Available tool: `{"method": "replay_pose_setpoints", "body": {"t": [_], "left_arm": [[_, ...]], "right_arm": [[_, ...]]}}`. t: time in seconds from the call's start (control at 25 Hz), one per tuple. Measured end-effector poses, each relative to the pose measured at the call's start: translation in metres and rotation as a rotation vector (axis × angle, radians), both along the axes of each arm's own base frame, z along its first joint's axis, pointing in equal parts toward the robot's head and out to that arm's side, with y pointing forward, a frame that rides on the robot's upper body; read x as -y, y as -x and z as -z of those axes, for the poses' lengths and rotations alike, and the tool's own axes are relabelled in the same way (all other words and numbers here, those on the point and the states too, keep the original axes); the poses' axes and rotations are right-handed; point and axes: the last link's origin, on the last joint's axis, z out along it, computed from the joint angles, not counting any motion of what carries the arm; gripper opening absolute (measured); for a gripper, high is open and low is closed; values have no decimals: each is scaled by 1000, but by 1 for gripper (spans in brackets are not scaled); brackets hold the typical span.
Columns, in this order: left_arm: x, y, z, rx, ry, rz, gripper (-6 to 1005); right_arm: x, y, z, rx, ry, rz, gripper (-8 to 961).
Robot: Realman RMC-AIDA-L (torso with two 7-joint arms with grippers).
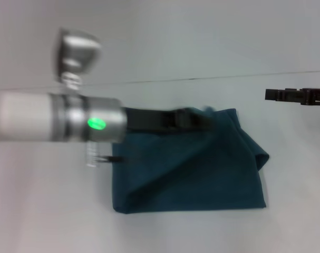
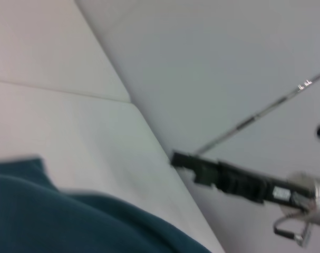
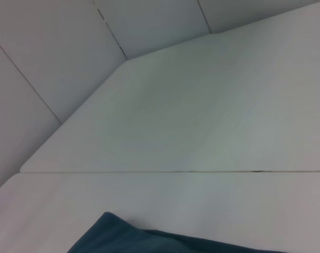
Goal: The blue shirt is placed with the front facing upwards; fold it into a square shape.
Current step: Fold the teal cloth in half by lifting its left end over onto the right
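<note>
The blue shirt (image 1: 191, 168) lies on the white table (image 1: 44, 211) folded into a rough rectangle, with a diagonal crease and a bulging right edge. No lettering shows. My left arm reaches in from the left, and its black left gripper (image 1: 204, 120) is over the shirt's far edge, blurred by motion. The right gripper (image 1: 268, 95) hovers apart from the shirt, past its far right corner, with its fingers open and empty. It also shows in the left wrist view (image 2: 174, 158). The shirt's edge shows in the left wrist view (image 2: 70, 226) and the right wrist view (image 3: 149, 242).
A thin seam (image 1: 202, 79) runs across the table behind the shirt. White wall panels (image 3: 54, 52) stand beyond the table. Bare table surface lies to the left of and in front of the shirt.
</note>
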Motion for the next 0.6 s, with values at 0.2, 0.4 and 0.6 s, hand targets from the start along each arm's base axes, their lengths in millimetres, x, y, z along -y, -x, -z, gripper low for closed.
{"method": "replay_pose_setpoints", "body": {"t": [0.2, 0.4, 0.6], "left_arm": [[13, -3, 55, 54, 33, -52, 124], [22, 9, 63, 169, -17, -102, 132], [31, 13, 66, 189, -19, -91, 140]], "right_arm": [[2, -3, -1, 12, -1, -7, 915], [2, -4, -1, 23, 5, -10, 915], [1, -2, 2, 31, 17, -15, 915]]}}
